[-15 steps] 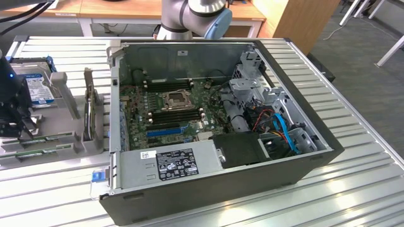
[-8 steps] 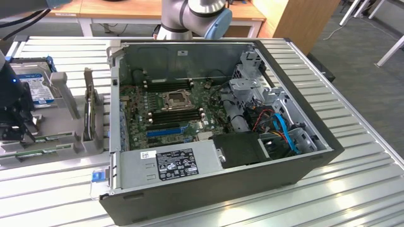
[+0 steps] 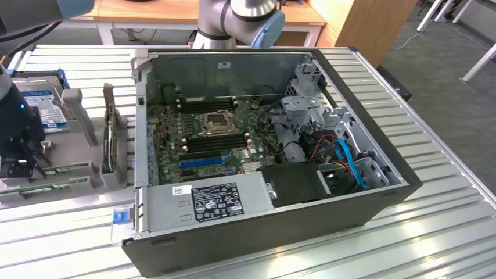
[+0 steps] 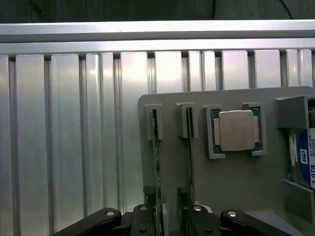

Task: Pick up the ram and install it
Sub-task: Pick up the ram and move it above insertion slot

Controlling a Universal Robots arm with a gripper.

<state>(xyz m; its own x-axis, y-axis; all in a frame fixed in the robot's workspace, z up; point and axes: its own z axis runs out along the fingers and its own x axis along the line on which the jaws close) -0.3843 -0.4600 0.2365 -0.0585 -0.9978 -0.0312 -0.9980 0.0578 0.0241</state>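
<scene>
**A:** How does the black pincer [image 4: 166,219] stand?

**B:** Wide. Its two fingers [image 4: 184,209] sit low at the near end of a grey plastic tray [image 4: 231,182], with a clear gap between them. They grip nothing.

**A:** And the ram?

**B:** The ram [image 4: 156,157], a long thin green circuit-board stick, stands on edge in a narrow slot of that tray. Its near end runs into the pincer's gap, close to one finger. I cannot tell whether it touches.

**A:** What else is in the tray?

**B:** A second green stick [image 4: 190,147] stands on edge in the next slot, just beside the first. Beyond it a square silver processor chip [image 4: 237,130] lies flat in its own recess. Past that is a silver hard drive with a blue-white label [image 4: 302,160], in the end compartment.

**A:** Farther off?

**B:** The tray rests on a ribbed metal bench [image 4: 74,147]. A black computer case [image 3: 271,238] lies open on the bench, to the exterior view's right of the tray, with a green motherboard [image 3: 205,136] inside.
</scene>
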